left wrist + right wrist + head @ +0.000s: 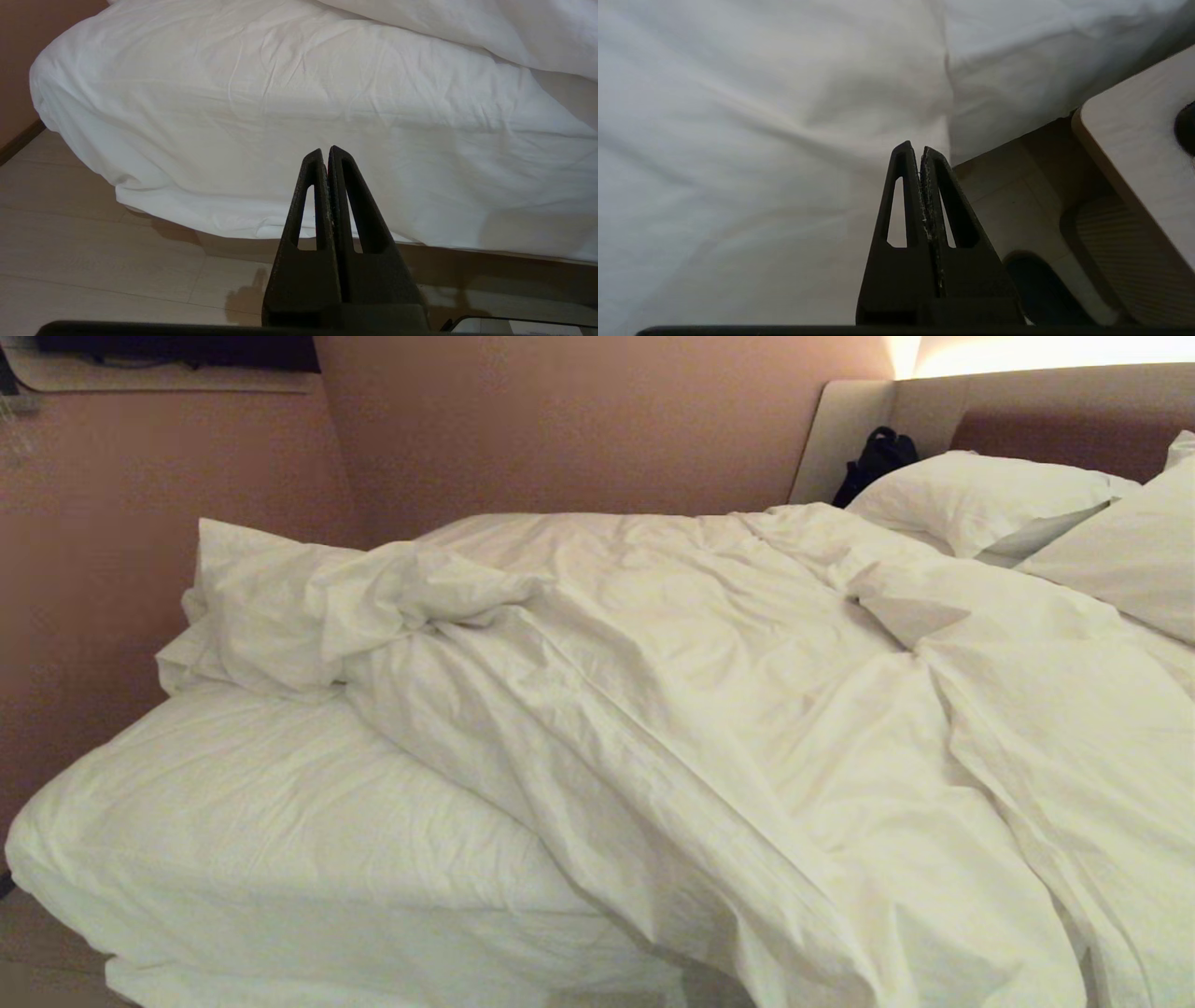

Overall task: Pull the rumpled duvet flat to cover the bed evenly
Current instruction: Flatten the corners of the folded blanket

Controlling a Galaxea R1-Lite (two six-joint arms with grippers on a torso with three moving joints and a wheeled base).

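Duvet (709,709), white and puffy, lies rumpled on the bed (233,840), bunched across its middle and right part. Its long axis runs slantwise, from a crumpled heap near the far left corner (280,607), by the pinkish wall (140,523), down toward the near edge on the right, where the cloth spills over the mattress side. Deep folds follow that same slant. The near left part of the mattress is uncovered, showing the fitted sheet (261,93) wrinkled but smooth by comparison. At the far right, two white pillows (990,499) lean against the padded headboard (1055,420), and a black bag (878,457) sits just beside them.

Neither arm appears in the head view. The left gripper (325,154) hangs low over the pale floor (93,261), pointing at the sheeted corner of the mattress, clear of it; its jaws are pressed together with nothing between them. The right gripper (915,149) points at white cloth hanging down the bed's side, near a light wooden panel (1139,154); its jaws are likewise pressed together and empty, and whether the tips touch the cloth cannot be told.
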